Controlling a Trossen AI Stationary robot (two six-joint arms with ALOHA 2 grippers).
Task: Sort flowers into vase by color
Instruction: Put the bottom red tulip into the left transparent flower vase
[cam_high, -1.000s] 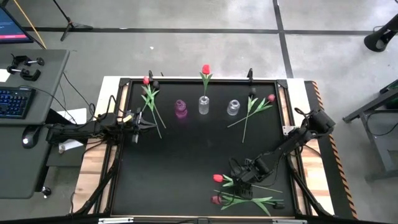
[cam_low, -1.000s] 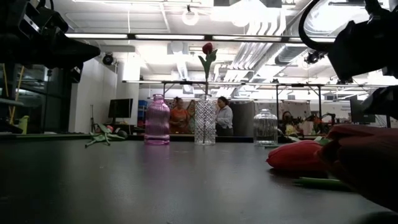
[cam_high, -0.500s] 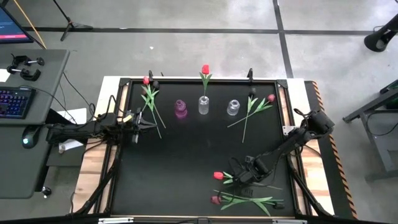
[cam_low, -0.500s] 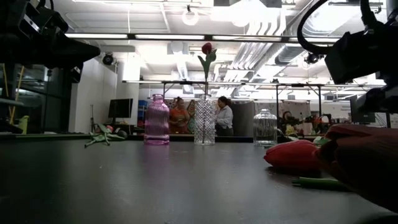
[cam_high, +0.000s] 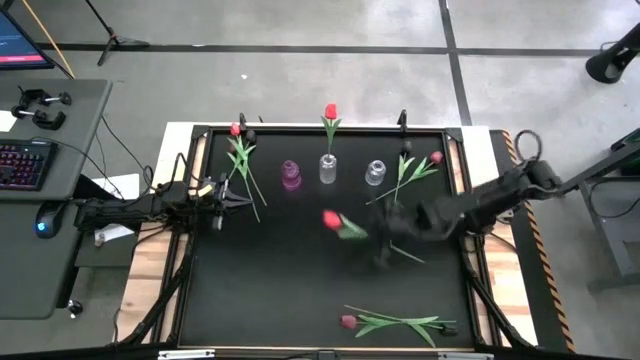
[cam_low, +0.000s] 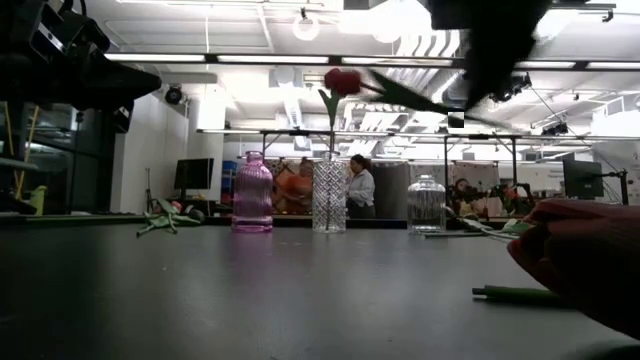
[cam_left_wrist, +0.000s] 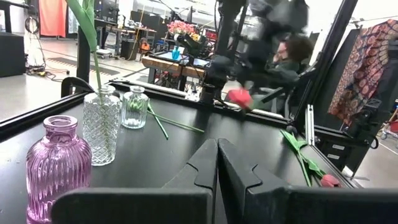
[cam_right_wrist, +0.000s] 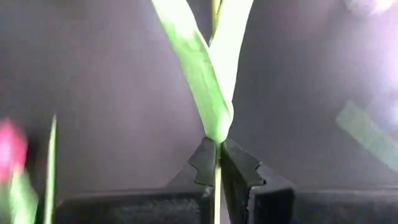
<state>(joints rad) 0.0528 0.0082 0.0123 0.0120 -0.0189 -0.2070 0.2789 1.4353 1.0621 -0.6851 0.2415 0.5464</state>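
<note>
**Red tulip lifted clear of the table, carried near the clear cut-glass vase**

Item 1, red tulip (cam_high: 333, 221): held by its stem in the right gripper (cam_high: 385, 232), above the black table (cam_high: 280, 290), a little in front of the clear cut-glass vase (cam_high: 328, 169). Head points toward the left arm's side; stem and leaf trail back to the gripper.

Item 2, right gripper: jaws pressed together on the thin stem just below where 2 leaves join. Only the right wrist view shows this pinch (cam_right_wrist: 216, 163); the high view shows blur there.

Item 3, clear cut-glass vase: middle of 3 in a row, holding 1 red tulip (cam_high: 330, 112) upright. The pink vase (cam_high: 291, 175) stands beside it toward the left arm, the small clear vase (cam_high: 375, 172) beside it toward the right arm.

Item 4, loose flowers: 1 pink-headed tulip (cam_high: 412, 172) lies beyond the small clear vase; 1 red-headed tulip (cam_high: 240, 152) lies beyond the pink vase; 1 dark-headed tulip (cam_high: 390, 322) lies well in front of the clear cut-glass vase, at the near edge.

Item 5, left gripper (cam_high: 232, 203): fingers closed together, holding nothing, parked at the table's left side. The left wrist view shows the carried tulip (cam_left_wrist: 239, 97) in mid-air from the side.

Item 6, low view: carried head (cam_low: 343, 81) high above the clear cut-glass vase.

Change from 1 second earlier: the carried tulip lay near the front edge beside the dark-headed one, with the right gripper low over it and not yet closed.
</note>
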